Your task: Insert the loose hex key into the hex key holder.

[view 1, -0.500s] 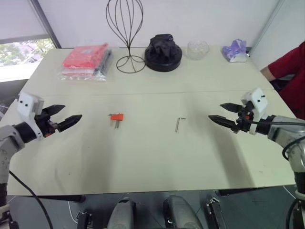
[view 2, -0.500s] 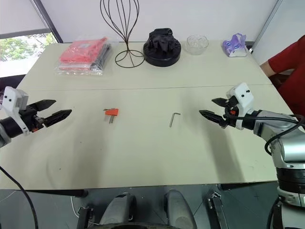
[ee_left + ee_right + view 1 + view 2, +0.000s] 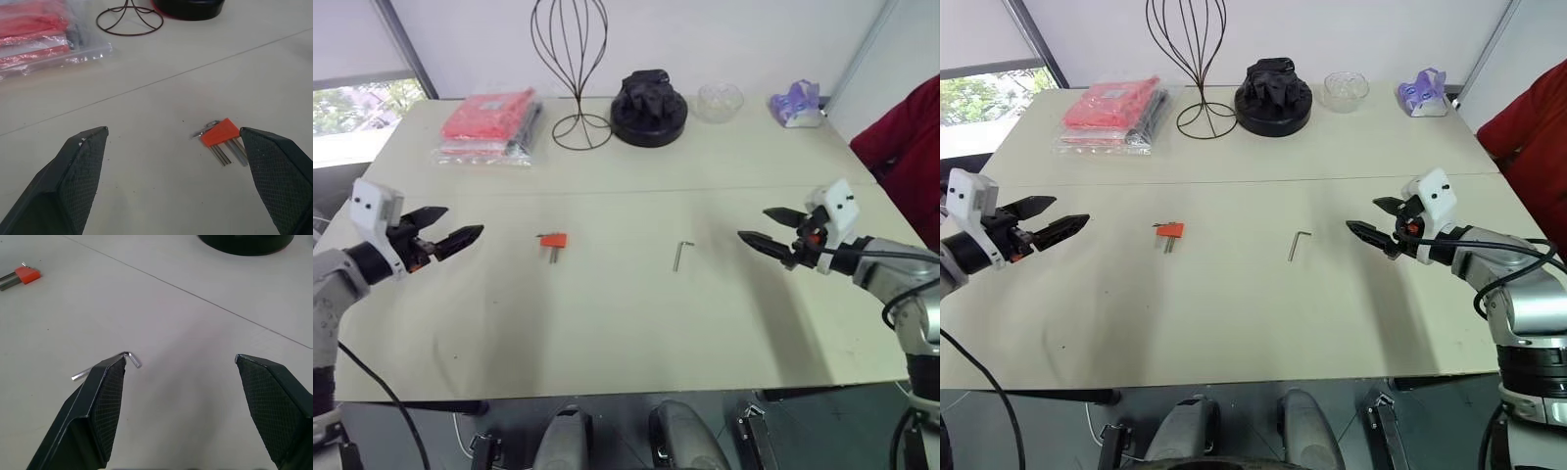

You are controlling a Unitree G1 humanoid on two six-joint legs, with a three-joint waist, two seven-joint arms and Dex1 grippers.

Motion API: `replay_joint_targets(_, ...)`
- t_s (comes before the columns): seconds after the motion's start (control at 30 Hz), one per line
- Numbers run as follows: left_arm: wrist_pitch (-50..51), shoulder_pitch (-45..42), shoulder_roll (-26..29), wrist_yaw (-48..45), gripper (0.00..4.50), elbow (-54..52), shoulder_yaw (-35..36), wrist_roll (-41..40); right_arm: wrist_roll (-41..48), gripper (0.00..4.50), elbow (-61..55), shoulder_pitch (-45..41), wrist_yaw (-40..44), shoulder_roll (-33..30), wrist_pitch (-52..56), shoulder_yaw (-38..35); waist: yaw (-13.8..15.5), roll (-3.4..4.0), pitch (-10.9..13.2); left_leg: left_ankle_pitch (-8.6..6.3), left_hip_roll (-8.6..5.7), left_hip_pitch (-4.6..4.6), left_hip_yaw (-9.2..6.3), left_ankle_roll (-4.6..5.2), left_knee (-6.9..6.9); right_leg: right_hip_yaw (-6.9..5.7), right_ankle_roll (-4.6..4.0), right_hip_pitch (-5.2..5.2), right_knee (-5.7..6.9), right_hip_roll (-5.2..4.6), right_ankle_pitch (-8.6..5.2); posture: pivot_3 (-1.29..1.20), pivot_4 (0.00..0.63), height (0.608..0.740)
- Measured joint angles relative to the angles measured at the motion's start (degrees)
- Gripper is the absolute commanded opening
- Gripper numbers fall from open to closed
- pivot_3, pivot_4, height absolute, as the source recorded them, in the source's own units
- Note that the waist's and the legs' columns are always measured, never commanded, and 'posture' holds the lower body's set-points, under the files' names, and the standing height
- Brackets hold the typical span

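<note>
Now I see both grippers spread open and empty: left gripper point(image 3: 458, 227) at nine o'clock, right gripper point(image 3: 762, 227) at three. Between them on the table point(image 3: 626, 323), hex key holder point(image 3: 552, 240) lies left of the loose hex key point(image 3: 679, 254), well apart.

One loose hex key point(image 3: 680, 255) and one hex key holder point(image 3: 552, 241) lie on one table point(image 3: 607, 323), alongside one wire stand point(image 3: 571, 69), one red packaged bundle point(image 3: 489, 125), one glass bowl point(image 3: 719, 100) and two grippers.
</note>
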Motion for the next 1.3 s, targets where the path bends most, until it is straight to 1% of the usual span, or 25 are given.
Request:
replay_joint_targets(0.43,-0.6,1.0,0.0,-0.2,4.49,-0.2,0.0,0.4,-0.6,3.7,0.1,-0.9,-0.1,2.3,-0.5,2.0,0.0,0.0,0.0,0.0,0.0,0.0,0.0,0.0,0.0,0.0,0.0,0.0,0.0,0.0,0.0,0.0,0.15,0.74)
replay_joint_targets(0.53,-2.1,0.3,0.0,-0.6,4.49,0.4,-1.0,0.8,-0.5,3.7,0.5,-5.0,-0.9,5.3,0.4,3.1,-0.3,0.01,0.0,0.0,0.01,0.02,0.01,0.0,0.0,0.01,0.0,0.0,0.0,0.02,0.0,0.0,0.15,0.74)
replay_joint_targets(0.63,-4.3,-2.5,0.2,-2.4,4.49,2.0,-2.5,1.6,-1.7,3.7,2.5,-11.4,-0.1,9.6,-1.0,8.4,-0.5,0.01,0.0,0.0,0.01,0.04,0.0,0.0,0.01,0.0,0.0,0.0,0.04,0.06,0.0,0.0,0.15,0.74)
replay_joint_targets(0.8,-5.6,-5.2,3.4,-10.6,4.49,4.9,-8.0,2.4,-9.1,3.7,17.0,-21.2,4.8,19.9,-11.9,20.8,-1.4,0.02,0.0,0.0,-0.01,0.01,0.01,-0.01,-0.03,-0.04,0.0,-0.04,0.07,0.04,0.0,0.0,0.15,0.74)
replay_joint_targets(0.93,-6.3,-6.3,5.2,-14.3,4.49,7.2,-10.4,3.7,-15.0,3.7,35.1,-28.9,7.9,28.5,-22.5,26.4,-1.7,0.03,0.0,0.01,-0.01,0.0,0.02,-0.01,-0.03,-0.04,0.0,-0.1,0.11,0.04,0.0,0.0,0.15,0.74)
replay_joint_targets(1.03,-6.2,-5.7,6.8,-15.7,4.49,7.1,-10.3,3.8,-18.8,3.7,50.5,-35.8,8.3,35.8,-30.8,27.8,-2.3,0.04,0.1,0.01,0.01,0.0,-0.01,-0.02,-0.05,-0.05,0.0,-0.13,0.19,0.03,0.0,0.0,0.15,0.74)
replay_joint_targets(1.1,-5.7,-4.3,7.3,-15.6,4.49,6.1,-9.9,3.7,-20.9,3.7,58.8,-39.3,7.8,39.4,-35.5,28.3,-2.7,0.04,0.1,0.01,0.02,-0.01,-0.05,-0.03,-0.08,-0.06,0.0,-0.14,0.21,-0.04,0.0,0.0,0.15,0.74)
replay_joint_targets(1.17,-5.2,-2.1,7.3,-15.4,4.49,4.9,-9.4,3.7,-23.2,3.7,65.9,-41.9,6.5,42.2,-39.5,28.4,-2.9,0.04,0.0,0.02,0.02,-0.01,-0.05,-0.03,-0.08,-0.06,0.0,-0.14,0.21,-0.12,0.0,0.0,0.15,0.74)
replay_joint_targets(1.3,-3.9,2.1,7.0,-13.5,4.49,1.6,-6.7,3.0,-27.0,3.7,75.7,-44.2,3.4,46.0,-44.3,28.3,-3.0,0.04,0.0,0.02,0.04,-0.01,-0.12,-0.05,-0.08,-0.06,0.0,-0.14,0.21,-0.22,0.01,0.0,0.15,0.74)
